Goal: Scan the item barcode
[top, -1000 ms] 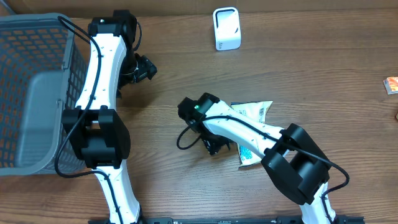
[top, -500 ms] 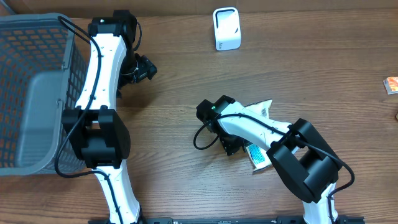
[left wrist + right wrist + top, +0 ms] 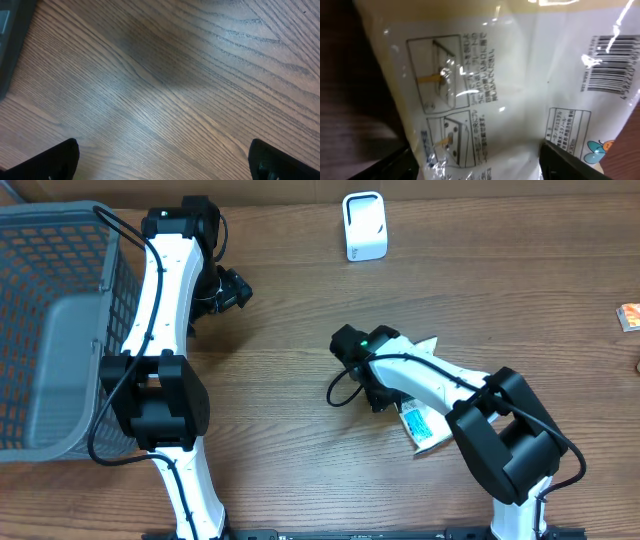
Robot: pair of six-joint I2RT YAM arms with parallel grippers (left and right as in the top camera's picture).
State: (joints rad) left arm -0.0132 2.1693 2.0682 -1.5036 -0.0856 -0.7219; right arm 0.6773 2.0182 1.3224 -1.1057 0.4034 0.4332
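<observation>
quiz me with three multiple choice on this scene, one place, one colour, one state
1. The packet's barcode is:
A. face down
B. face up, toward the wrist camera
C. torn off

2. The basket is:
A. grey
B. red
C. green

3. The scanner stands:
A. in the basket
B. on the packet
C. near the table's far edge

Answers:
1. B, its stripes show plainly in the right wrist view.
2. A, its mesh looks grey from overhead.
3. C, it stands alone on bare wood at the far side.
</observation>
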